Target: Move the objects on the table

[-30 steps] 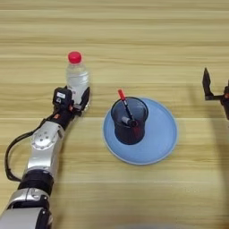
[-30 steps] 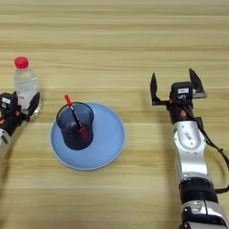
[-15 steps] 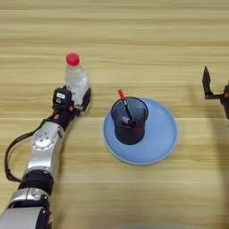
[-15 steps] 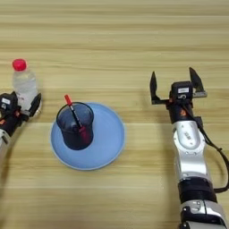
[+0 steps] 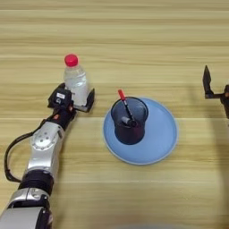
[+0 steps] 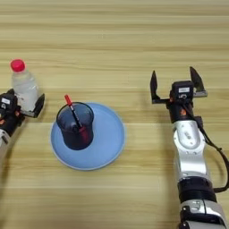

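A small clear bottle (image 5: pixel 76 84) with a red cap stands on the wooden table (image 5: pixel 134 31) at the left. My left gripper (image 5: pixel 75 95) is open, with its fingers (image 5: pixel 91 99) on either side of the bottle's lower part. A black mesh pen cup (image 5: pixel 129 120) holds a red-capped pen (image 5: pixel 124 102) and stands on a blue plate (image 5: pixel 159 134) at the middle. My right gripper (image 6: pixel 175 84) is open and empty on the right, well away from the plate.
Bare wood runs across the far half of the table and between the plate and my right arm (image 6: pixel 190 147). My left forearm (image 5: pixel 44 147) lies along the near left.
The left gripper's right finger has moved a little outward from the bottle. The bottle's cap has shifted slightly left. The right arm has not moved.
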Action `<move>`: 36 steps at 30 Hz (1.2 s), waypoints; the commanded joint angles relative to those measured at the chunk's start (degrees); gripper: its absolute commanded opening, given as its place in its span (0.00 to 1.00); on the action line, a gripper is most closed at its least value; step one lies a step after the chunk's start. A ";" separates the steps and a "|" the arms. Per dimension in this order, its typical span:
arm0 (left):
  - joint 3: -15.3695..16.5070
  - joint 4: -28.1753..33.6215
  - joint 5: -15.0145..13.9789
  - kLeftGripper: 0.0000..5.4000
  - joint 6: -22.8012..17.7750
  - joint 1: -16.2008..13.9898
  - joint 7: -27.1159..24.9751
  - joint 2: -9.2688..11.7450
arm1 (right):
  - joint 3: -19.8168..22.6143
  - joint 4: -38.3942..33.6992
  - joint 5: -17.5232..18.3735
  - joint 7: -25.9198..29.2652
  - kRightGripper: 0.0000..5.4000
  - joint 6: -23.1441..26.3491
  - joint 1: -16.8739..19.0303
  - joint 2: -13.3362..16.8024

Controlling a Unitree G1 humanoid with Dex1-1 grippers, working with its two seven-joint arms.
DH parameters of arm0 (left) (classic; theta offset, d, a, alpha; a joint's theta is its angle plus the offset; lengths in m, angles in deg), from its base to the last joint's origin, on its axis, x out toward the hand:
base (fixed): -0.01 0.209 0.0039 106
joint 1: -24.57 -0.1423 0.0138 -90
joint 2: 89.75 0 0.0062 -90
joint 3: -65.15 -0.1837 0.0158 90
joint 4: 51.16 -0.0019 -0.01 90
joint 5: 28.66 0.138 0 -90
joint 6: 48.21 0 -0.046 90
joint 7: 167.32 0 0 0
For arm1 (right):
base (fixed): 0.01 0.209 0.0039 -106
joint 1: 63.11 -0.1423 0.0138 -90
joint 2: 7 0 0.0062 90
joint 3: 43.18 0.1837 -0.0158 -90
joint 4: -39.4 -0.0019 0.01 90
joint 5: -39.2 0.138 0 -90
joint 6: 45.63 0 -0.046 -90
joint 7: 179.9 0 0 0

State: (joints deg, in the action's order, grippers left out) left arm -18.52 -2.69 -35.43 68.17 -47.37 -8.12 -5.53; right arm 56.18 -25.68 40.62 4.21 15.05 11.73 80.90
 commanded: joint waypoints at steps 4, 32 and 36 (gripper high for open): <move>-0.50 0.74 0.58 1.00 2.51 0.22 -0.24 0.36 | 0.33 0.01 0.43 -0.12 1.00 -0.54 -1.02 -0.21; -0.30 1.14 0.45 1.00 8.00 0.68 0.52 0.19 | -11.78 -34.71 31.16 40.15 1.00 28.89 7.39 10.17; -0.28 1.95 0.23 1.00 8.13 0.42 0.34 0.22 | -12.91 -34.70 30.32 43.56 1.00 31.68 7.54 11.20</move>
State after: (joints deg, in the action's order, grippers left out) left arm -18.60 -1.20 -35.46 76.03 -47.17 -7.73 -5.54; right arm 44.01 -59.93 71.42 45.93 44.93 19.08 91.15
